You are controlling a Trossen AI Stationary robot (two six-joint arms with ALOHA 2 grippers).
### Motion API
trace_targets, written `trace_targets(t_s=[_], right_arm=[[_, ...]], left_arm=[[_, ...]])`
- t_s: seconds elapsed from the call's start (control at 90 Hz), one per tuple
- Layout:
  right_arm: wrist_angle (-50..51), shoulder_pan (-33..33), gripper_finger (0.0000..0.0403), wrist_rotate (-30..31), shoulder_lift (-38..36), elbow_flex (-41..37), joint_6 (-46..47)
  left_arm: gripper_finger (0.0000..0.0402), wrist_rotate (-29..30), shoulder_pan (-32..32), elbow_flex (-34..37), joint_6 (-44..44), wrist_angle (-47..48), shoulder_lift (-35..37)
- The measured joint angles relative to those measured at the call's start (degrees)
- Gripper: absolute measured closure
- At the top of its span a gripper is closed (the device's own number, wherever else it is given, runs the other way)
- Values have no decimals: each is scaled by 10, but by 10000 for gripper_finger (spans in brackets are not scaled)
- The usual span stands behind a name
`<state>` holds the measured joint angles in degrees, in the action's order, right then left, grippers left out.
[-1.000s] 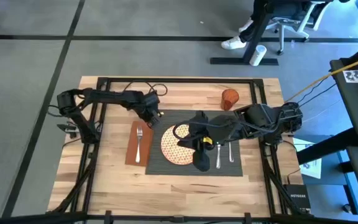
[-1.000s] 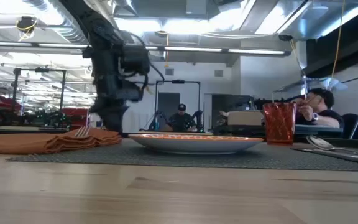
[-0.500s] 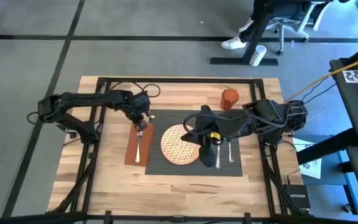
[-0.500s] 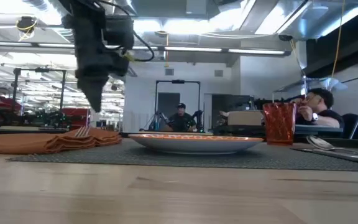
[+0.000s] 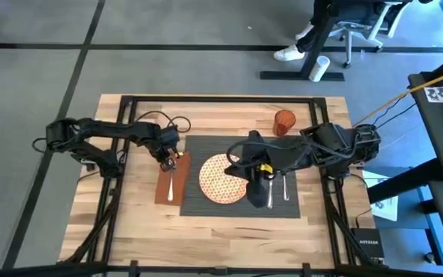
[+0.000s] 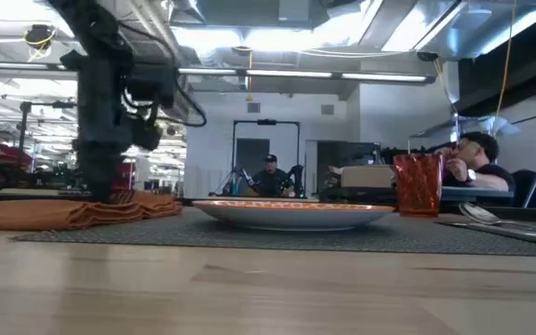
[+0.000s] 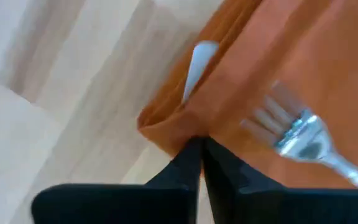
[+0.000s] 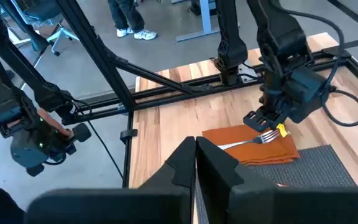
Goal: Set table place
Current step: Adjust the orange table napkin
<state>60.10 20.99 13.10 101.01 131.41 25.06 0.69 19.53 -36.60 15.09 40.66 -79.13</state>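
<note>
A brown napkin (image 5: 168, 178) lies left of the dark ribbed placemat (image 5: 241, 201), with a silver fork (image 5: 172, 180) on top. An orange-patterned plate (image 5: 220, 178) sits on the mat, knife (image 5: 270, 190) and spoon (image 5: 285, 188) on its right side. The orange cup (image 5: 284, 121) stands on the wood just beyond the mat's far right corner. My left gripper (image 7: 201, 146) is shut, down at the napkin's far end. My right gripper (image 8: 196, 149) is shut on nothing and hangs above the plate. My left gripper meets the napkin's far end at its folded corner (image 7: 166, 127) with the tips of its shut fingers, coming from above and pointing down. Whether any cloth sits between the tips cannot be told. The napkin lies flat on the table.
Black rails (image 5: 206, 100) frame the tabletop. The left arm's cable (image 5: 183, 119) loops in the air above the table. Bare wood runs along the near edge (image 5: 206, 231). People sit in the room beyond the table.
My left gripper has gone from beyond the placemat's far left corner toward the table's left and near edges, and down onto the napkin's far end. My right arm has drawn back a little toward the table's right edge.
</note>
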Motion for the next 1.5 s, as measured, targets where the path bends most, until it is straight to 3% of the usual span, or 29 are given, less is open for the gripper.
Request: trace_targets(t_s=[1.089, 1.311, 1.5], right_arm=[[0, 0, 403, 0, 1, 0, 0], [0, 0, 403, 0, 1, 0, 0], [0, 0, 403, 0, 1, 0, -10]], left_arm=[[402, -6, -1, 17, 2, 29, 42], [402, -26, -18, 16, 16, 74, 105], [402, -49, -47, 16, 80, 83, 182]])
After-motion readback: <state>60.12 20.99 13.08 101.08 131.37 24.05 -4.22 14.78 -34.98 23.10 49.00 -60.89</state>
